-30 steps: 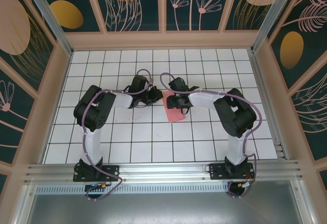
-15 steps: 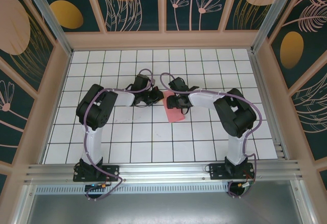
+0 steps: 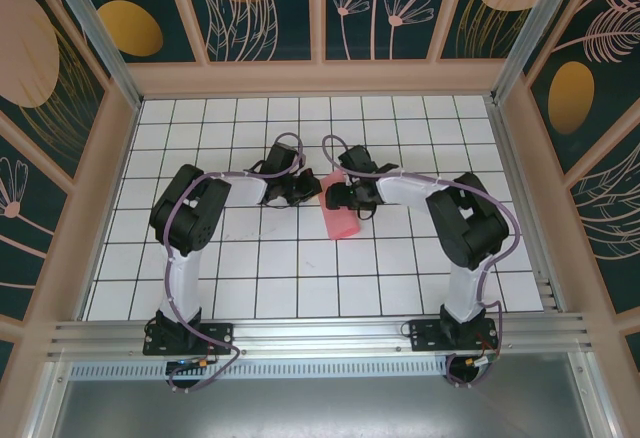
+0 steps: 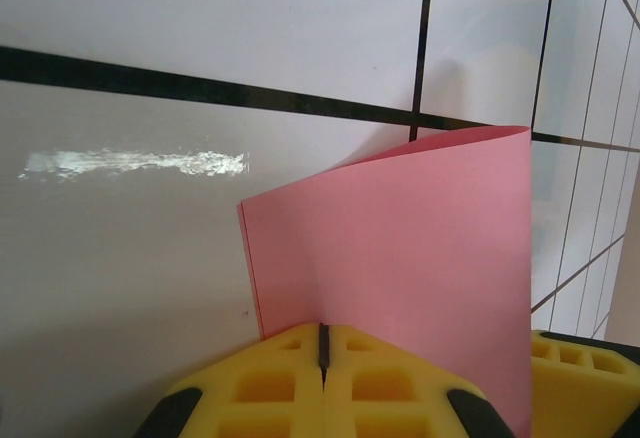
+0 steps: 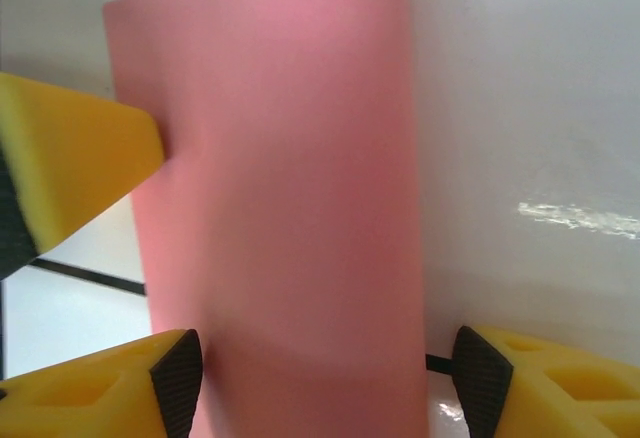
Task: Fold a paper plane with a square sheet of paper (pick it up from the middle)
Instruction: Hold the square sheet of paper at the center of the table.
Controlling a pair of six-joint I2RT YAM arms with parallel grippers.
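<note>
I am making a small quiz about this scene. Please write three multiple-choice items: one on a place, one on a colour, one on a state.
1. Where is the paper? A) middle of the board, between the left tool and right tool; B) far left corner; C) off the board.
2. Its colour? A) white; B) blue; C) pink.
3. The left tool is: A) wide open; B) shut; C) half open.
Key: 1 A, the top view shows it there; 2 C, every view shows pink; 3 B, its yellow pads meet without a gap.
</note>
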